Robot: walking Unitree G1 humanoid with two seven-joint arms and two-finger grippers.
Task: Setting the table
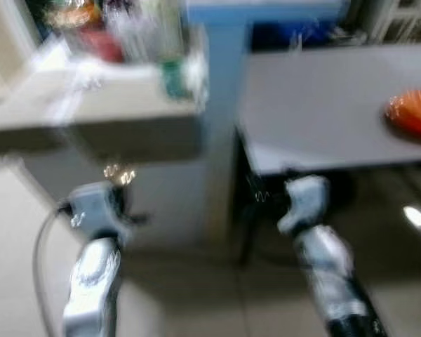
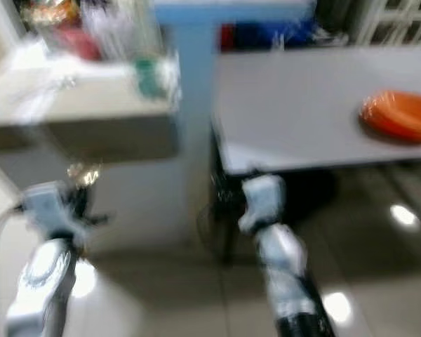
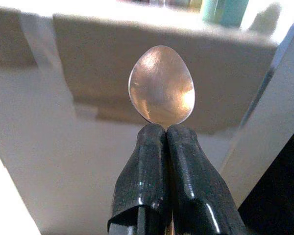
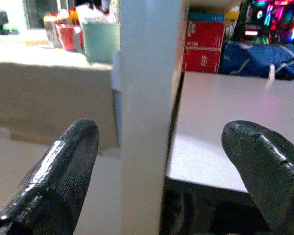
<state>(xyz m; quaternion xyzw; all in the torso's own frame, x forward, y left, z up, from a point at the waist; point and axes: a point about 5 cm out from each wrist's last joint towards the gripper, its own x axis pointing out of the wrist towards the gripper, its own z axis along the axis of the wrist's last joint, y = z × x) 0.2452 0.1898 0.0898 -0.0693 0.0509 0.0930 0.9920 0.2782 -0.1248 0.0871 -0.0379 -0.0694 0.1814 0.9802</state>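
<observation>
Steel spoon (image 3: 161, 85) pinched at its neck by the left gripper (image 3: 165, 134), bowl just past the fingertips.
Thin hold: it may twist loose. Right gripper (image 4: 159, 161), wide and empty, could hit the post (image 4: 147, 98) ahead, short of the table (image 2: 302, 112).

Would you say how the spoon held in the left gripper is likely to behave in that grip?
The spoon looks like polished metal, so probably stiff and light. The left gripper pinches only its narrow neck, so the smooth surface might let it slip or swivel.
</observation>
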